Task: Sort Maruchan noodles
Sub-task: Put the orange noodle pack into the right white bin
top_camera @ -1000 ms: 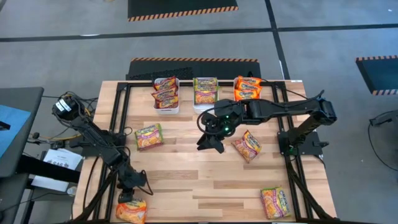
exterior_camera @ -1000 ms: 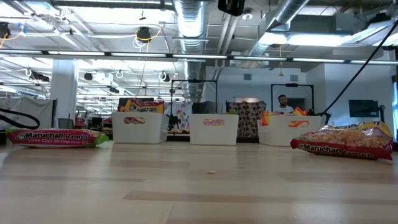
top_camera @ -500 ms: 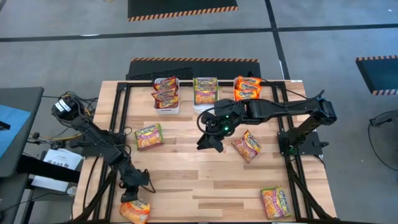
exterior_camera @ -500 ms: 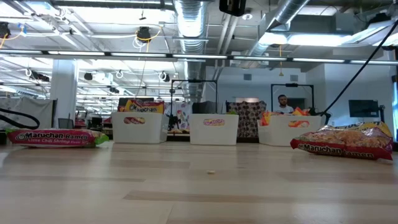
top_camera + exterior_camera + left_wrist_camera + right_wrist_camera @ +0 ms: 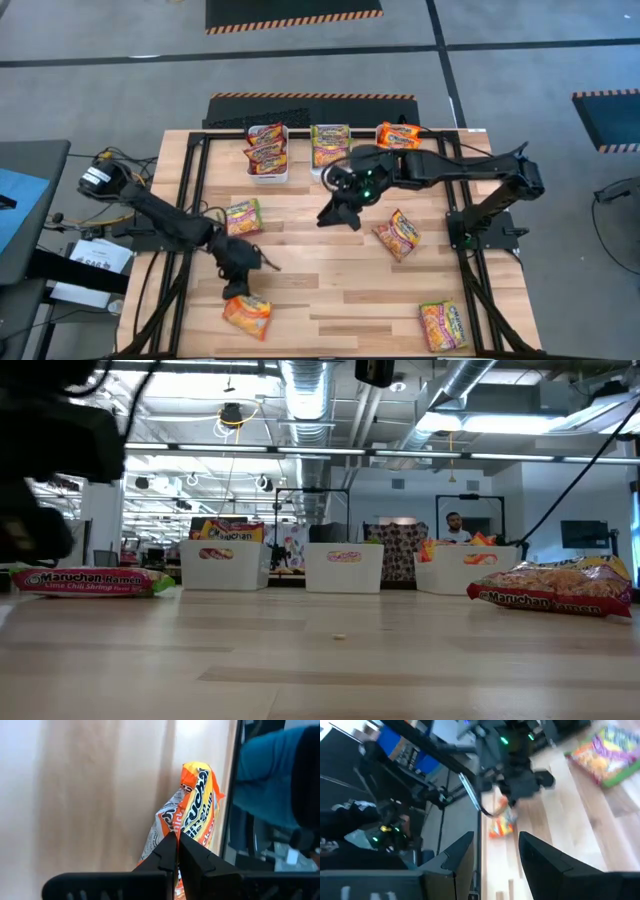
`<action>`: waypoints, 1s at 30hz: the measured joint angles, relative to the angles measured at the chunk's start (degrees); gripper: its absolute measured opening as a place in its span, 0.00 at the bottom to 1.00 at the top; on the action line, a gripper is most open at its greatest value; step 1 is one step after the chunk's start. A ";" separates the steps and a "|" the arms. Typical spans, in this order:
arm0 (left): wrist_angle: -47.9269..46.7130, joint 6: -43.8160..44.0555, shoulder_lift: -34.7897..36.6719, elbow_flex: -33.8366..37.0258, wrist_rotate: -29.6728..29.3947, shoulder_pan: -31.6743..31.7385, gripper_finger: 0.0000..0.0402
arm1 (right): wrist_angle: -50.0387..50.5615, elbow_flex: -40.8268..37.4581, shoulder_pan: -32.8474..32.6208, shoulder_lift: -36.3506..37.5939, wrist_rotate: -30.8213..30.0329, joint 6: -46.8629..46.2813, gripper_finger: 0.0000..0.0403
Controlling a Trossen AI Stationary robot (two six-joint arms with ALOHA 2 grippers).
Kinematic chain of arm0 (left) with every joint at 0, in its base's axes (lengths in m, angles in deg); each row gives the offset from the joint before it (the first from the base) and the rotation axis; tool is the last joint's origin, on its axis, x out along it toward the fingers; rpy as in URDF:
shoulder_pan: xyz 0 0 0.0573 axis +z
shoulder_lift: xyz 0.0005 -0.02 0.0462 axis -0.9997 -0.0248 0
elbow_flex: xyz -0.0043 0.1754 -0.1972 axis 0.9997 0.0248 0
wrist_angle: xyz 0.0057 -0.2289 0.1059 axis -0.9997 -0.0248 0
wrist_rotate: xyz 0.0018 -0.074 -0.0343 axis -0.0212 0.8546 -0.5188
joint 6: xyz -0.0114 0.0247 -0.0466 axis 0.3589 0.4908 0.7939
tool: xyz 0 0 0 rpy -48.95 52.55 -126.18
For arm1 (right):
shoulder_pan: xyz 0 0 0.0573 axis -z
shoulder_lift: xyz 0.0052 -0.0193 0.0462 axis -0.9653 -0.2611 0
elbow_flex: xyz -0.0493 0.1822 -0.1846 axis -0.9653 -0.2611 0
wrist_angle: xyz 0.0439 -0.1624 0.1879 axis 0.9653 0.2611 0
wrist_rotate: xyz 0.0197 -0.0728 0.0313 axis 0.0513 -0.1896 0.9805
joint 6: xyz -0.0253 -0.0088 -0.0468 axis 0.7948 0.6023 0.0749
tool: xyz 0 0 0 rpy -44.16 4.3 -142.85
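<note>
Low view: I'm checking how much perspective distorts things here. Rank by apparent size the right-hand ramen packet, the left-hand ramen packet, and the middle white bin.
1. Right-hand ramen packet: biggest-looking.
2. Left-hand ramen packet: next.
3. Middle white bin: smallest-looking, though it stands farther back.

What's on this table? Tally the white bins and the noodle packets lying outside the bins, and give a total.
White bins: 3
Noodle packets outside the bins: 4
Total: 7
</note>
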 joint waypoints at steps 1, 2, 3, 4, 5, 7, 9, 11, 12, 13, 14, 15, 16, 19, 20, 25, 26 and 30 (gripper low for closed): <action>0.00 -0.79 0.00 0.00 0.03 1.44 0.00 | -0.18 0.10 0.49 0.11 0.13 -0.02 0.45; 0.10 -1.51 0.00 0.00 0.01 2.97 0.00 | 0.26 0.07 1.09 0.59 0.13 0.00 0.45; 0.24 -2.19 0.00 0.00 0.00 4.48 0.00 | 0.98 -0.10 1.67 1.22 0.14 0.02 0.45; 0.29 -2.97 0.02 0.00 0.00 5.98 0.00 | 0.73 -0.10 2.19 1.66 0.17 0.03 0.45; 0.29 -3.62 0.02 0.00 -0.02 7.47 0.00 | -0.19 0.12 2.74 1.88 0.25 0.09 0.45; 0.81 -4.73 0.02 0.00 0.00 10.40 0.00 | 0.63 0.03 4.14 2.95 0.76 0.92 0.45; 1.63 -5.94 0.02 0.00 -0.02 13.14 0.00 | -0.16 0.00 5.44 3.55 2.44 1.49 0.45; 2.58 -6.80 0.02 0.00 -0.07 15.60 0.00 | 0.15 0.03 6.95 4.39 4.20 1.51 0.45; 3.17 -7.03 0.02 0.00 -0.48 16.77 0.00 | 0.08 0.03 7.78 4.76 5.31 1.51 0.45; 3.68 -7.11 0.02 0.00 -0.97 17.83 0.00 | -0.09 0.03 8.56 5.02 6.40 1.51 0.45; 4.12 -7.09 0.02 0.00 -1.63 18.77 0.00 | 0.06 0.03 9.36 5.20 7.44 1.53 0.45; 4.45 -7.11 0.02 0.00 -2.33 19.68 0.00 | 0.07 0.03 10.14 5.23 8.34 1.53 0.45; 4.74 -7.13 0.02 0.00 -3.02 20.47 0.00 | 0.22 0.03 10.81 5.20 9.25 1.54 0.45; 5.78 -7.29 0.02 0.00 -4.77 22.34 0.00 | 0.60 0.03 12.82 5.12 12.29 1.64 0.45; 6.27 -7.36 0.02 0.00 -5.11 22.82 0.00 | 0.49 0.03 13.48 4.98 13.57 2.04 0.45; 8.59 -6.81 0.01 -0.02 -8.13 24.62 0.00 | 1.90 -0.03 15.32 3.84 20.00 11.73 0.45; 9.12 -6.74 0.00 -0.02 -8.91 24.89 0.00 | 2.21 0.00 15.42 3.95 20.46 14.54 0.45; 11.44 -5.71 0.00 -0.02 -11.65 25.66 0.00 | 4.55 0.02 14.67 3.95 20.32 23.45 0.45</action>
